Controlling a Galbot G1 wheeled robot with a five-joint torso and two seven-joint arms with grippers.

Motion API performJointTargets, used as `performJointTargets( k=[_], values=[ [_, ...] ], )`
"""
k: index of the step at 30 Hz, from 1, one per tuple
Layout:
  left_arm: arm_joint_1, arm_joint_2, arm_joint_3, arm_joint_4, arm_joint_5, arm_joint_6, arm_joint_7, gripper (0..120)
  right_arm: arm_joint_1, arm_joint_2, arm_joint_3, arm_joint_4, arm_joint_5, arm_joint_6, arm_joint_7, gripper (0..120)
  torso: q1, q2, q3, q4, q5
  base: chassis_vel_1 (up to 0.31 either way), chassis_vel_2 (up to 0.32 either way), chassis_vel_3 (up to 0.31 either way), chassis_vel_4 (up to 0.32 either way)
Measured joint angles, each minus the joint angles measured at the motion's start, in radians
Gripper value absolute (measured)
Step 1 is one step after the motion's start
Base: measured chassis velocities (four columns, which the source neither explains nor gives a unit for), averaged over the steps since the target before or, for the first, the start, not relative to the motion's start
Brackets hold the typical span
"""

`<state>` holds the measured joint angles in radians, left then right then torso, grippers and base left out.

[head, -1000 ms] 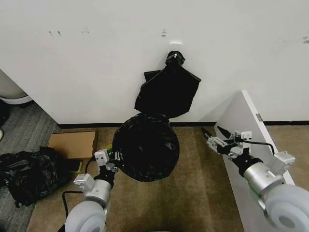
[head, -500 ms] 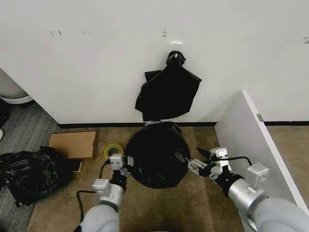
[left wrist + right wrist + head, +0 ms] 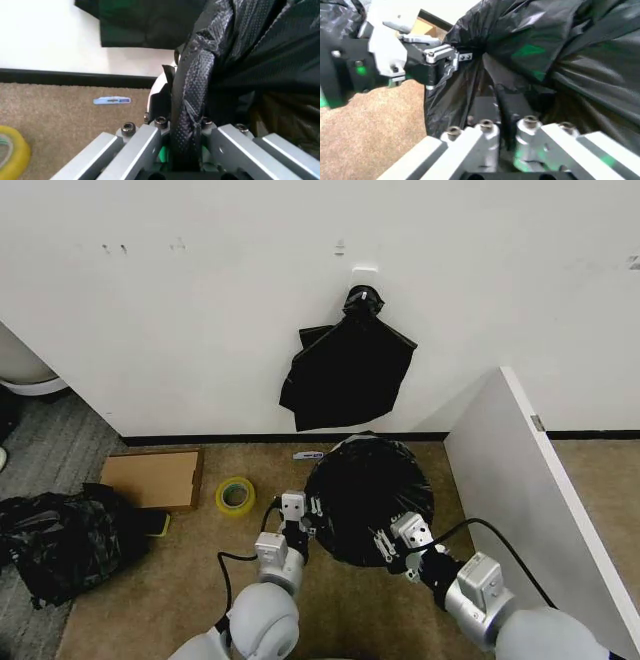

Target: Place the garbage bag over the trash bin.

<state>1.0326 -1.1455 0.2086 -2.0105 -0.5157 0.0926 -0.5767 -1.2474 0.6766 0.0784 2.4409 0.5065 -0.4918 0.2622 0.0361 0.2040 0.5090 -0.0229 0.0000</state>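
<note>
Nearest us, our left gripper [image 3: 303, 527] and right gripper [image 3: 388, 542] pinched the garbage bag [image 3: 368, 495] at its left and near edges, holding it on the trash bin below the wall. We judged both should keep the mouth stretched evenly for the trash bin.

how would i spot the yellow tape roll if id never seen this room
Start at the white wall with the knotted bundle of black bags hanging on it. On the carpet below and left lies the yellow tape roll, between the cardboard box and the black-bagged bin: the only yellow ring there.
</note>
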Motion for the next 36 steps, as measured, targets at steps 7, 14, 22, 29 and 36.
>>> performJointTargets(
  k=[7,14,22,29,36],
  values=[
    [-0.008,-0.026,0.045,0.011,0.070,0.002,0.008,0,0.179,0.076,-0.185,-0.084,-0.007,-0.180,0.175,0,0.000,0.000,0.000,0.0000,0.0000,0.000,0.000,0.000,0.000],
    [-0.001,-0.030,0.050,0.009,0.077,0.001,0.011,0,0.279,0.119,-0.292,-0.221,0.003,-0.245,0.268,0,0.000,0.000,0.000,-0.0001,0.0000,0.000,0.000,0.000,0.000],
    [0.013,-0.027,0.081,0.004,0.124,-0.008,0.026,0,0.371,0.135,-0.366,-0.328,0.028,-0.245,0.341,0,0.000,0.000,0.000,0.0000,0.0000,0.000,0.000,0.000,0.000],
    [0.014,-0.026,0.104,-0.004,0.131,-0.009,0.034,0,0.408,0.139,-0.388,-0.385,0.072,-0.244,0.382,0,0.000,0.000,0.000,-0.0002,0.0000,0.000,0.000,0.000,0.000],
    [0.033,-0.008,0.107,-0.024,0.146,-0.016,0.053,0,0.448,0.126,-0.406,-0.415,0.107,-0.244,0.402,0,0.000,0.000,0.000,-0.0001,-0.0001,0.000,0.000,0.000,0.000]
  ],
)
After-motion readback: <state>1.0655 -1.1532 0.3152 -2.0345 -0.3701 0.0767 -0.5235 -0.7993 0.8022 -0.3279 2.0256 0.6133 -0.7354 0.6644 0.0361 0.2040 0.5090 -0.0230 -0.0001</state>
